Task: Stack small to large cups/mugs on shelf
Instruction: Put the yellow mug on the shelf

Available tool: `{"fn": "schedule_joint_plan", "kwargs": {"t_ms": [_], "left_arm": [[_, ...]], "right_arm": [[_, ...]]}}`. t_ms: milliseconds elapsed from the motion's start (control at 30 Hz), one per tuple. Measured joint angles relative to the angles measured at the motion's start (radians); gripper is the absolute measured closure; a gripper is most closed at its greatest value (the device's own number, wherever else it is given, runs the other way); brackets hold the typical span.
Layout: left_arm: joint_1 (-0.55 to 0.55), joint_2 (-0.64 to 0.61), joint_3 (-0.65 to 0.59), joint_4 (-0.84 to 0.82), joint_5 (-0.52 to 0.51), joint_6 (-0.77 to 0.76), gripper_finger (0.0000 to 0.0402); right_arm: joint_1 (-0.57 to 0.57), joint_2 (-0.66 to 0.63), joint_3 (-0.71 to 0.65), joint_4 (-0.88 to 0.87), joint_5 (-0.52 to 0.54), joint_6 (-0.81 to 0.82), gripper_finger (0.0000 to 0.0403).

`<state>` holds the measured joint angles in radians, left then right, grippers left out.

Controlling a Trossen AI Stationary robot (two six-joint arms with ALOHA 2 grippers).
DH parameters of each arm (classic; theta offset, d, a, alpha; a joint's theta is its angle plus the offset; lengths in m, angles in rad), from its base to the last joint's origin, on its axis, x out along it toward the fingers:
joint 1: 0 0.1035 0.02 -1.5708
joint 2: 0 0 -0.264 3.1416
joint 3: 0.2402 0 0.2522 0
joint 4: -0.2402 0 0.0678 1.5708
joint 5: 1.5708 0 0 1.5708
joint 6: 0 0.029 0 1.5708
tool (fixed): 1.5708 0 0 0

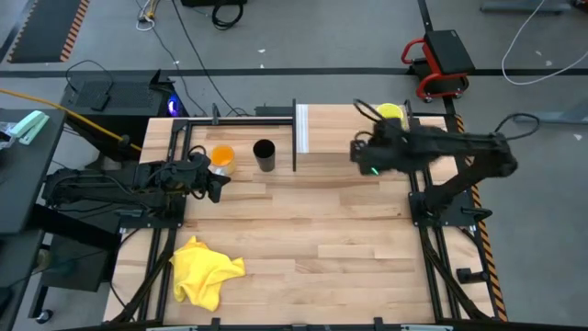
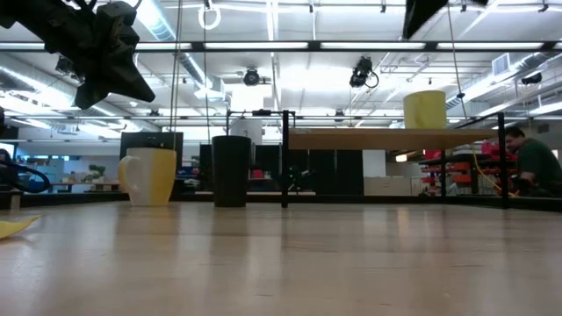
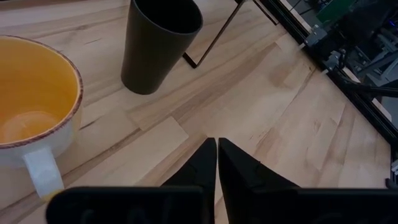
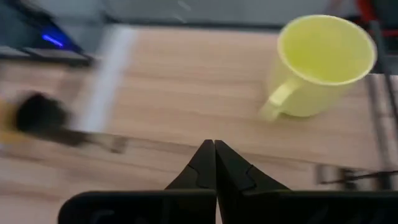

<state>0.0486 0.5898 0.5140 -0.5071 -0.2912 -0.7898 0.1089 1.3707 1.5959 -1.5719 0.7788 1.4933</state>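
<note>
Left gripper (image 3: 216, 163) nearly shut, empty, just beside orange cup (image 1: 222, 157); black cup (image 1: 265, 154) near; right gripper (image 4: 214, 163) shut, empty, over shelf (image 1: 349, 129), yellow-green mug (image 4: 321, 60) ahead at shelf's far corner.

— What do I have on my feeds apart from the job itself?

— A crumpled yellow cloth (image 1: 206, 271) lies near the front left corner of the plank tabletop (image 1: 322, 239); from table height I catch only its edge at the far left (image 2: 16, 227).

— And off the table?

— From above, grey floor with loose cables (image 1: 193, 37), a red-framed black cart (image 1: 441, 60) beyond the right rear corner, and a black box with a blue light (image 1: 119, 92) by the left rear corner.

— Anyone around?

— One person (image 2: 531, 162) sits at the far right of the room behind the table, under rows of ceiling lights (image 2: 351, 46).
</note>
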Motion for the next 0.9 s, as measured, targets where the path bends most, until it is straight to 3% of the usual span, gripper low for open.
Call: {"fn": "schedule_joint_plan", "kwargs": {"t_ms": [200,300,467,633,900], "left_arm": [[0.000,0.000,0.000,0.001,0.000,0.000,0.0387],[0.000,0.000,0.000,0.001,-0.001,0.000,0.0389],[0.000,0.000,0.000,0.001,-0.003,0.000,0.0381],[0.000,0.000,0.000,0.001,-0.003,0.000,0.0378],[0.000,0.000,0.000,0.000,-0.004,0.001,0.0389]], "right_arm": [[0.314,-0.002,-0.010,0.003,0.305,0.243,0.0403],[0.347,0.053,-0.080,0.001,0.319,0.336,0.0403],[0.319,0.148,-0.269,0.003,0.358,0.541,0.0403],[0.212,0.162,-0.467,0.021,0.384,0.794,0.0402],[0.085,0.125,-0.542,0.158,0.435,0.707,0.0400]]}}
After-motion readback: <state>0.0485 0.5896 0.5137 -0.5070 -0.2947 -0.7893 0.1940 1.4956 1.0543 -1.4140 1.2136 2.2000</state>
